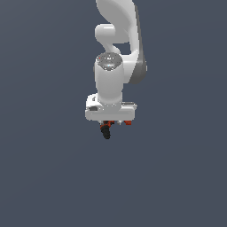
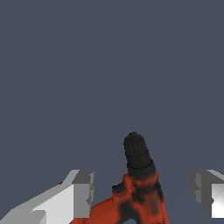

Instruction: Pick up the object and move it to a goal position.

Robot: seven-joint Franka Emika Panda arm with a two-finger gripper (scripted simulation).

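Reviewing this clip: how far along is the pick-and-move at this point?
Done: the hand is positioned over the object, a black item with red-orange parts. In hand: the wrist view shows the object lying between the fingers, which stand apart with gaps on both sides, so nothing is gripped yet. Left: closing, lifting and carrying it to the goal; no goal marker shows in either view.

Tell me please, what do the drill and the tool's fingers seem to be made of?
This is a simulator render, so materials are only guesses. The drill looks like moulded plastic: a matte red-orange body with black patches, and a black ribbed nose, perhaps rubber or plastic. The fingers of the tool look like hard plastic or painted metal: flat grey faces, sharp edges, no shine.
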